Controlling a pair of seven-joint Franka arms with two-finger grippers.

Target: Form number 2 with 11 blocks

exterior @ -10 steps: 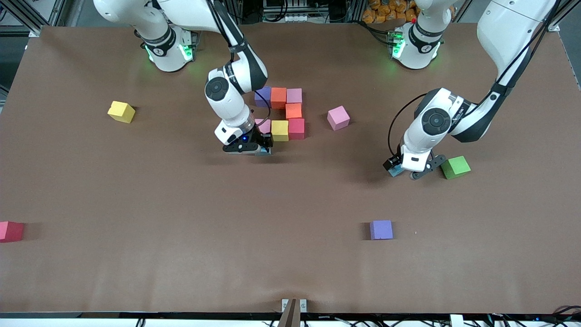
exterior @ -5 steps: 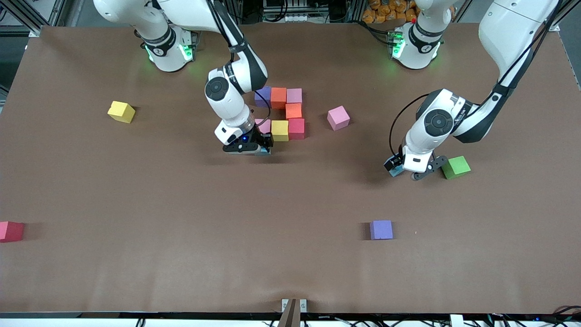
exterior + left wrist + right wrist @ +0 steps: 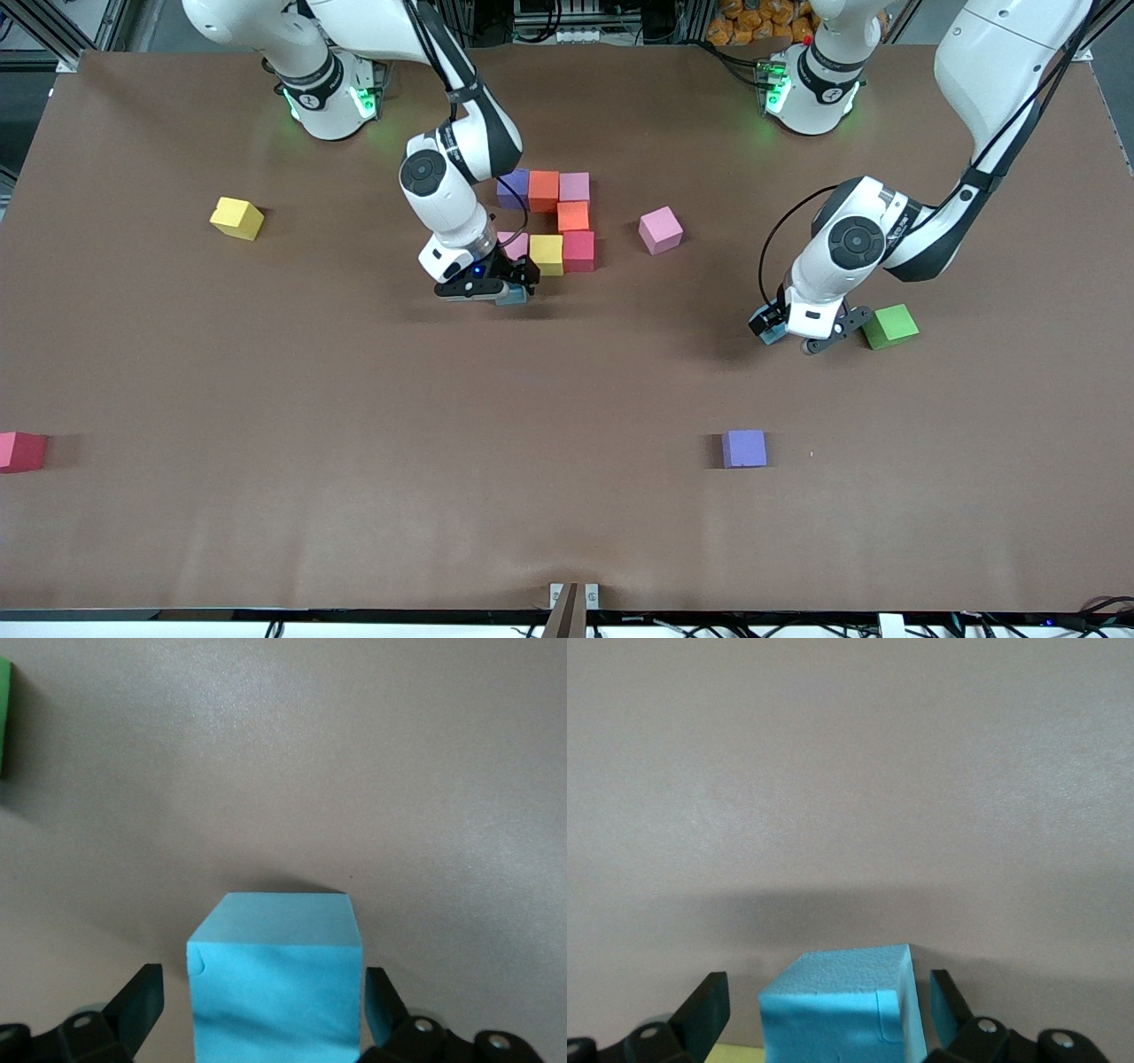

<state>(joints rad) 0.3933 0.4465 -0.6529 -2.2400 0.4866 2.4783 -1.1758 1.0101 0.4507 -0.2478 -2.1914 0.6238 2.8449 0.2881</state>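
Seven blocks form a cluster mid-table: purple [image 3: 512, 188], orange [image 3: 543, 190] and pink [image 3: 574, 186] in a row, an orange one [image 3: 572, 215] beside that row, then red [image 3: 578, 250], yellow [image 3: 546, 253] and pink [image 3: 515, 244]. My right gripper [image 3: 498, 288] [image 3: 824, 992] stands open around a light blue block [image 3: 513, 298] [image 3: 837, 1010] resting next to that pink one. My left gripper [image 3: 802, 330] [image 3: 264, 992] is open astride a second light blue block [image 3: 773, 334] [image 3: 276, 983], gaps on both sides. Loose blocks: pink [image 3: 661, 229], purple [image 3: 743, 448], yellow [image 3: 236, 217], red [image 3: 19, 450].
A green cube [image 3: 889, 325] [image 3: 4, 718] lies right beside my left gripper, toward the left arm's end of the table. The brown table [image 3: 354, 399] has its widest bare stretch nearer the front camera.
My right gripper has opened and let go of its light blue block, which now rests on the table. The left hand shifted only slightly over its block.
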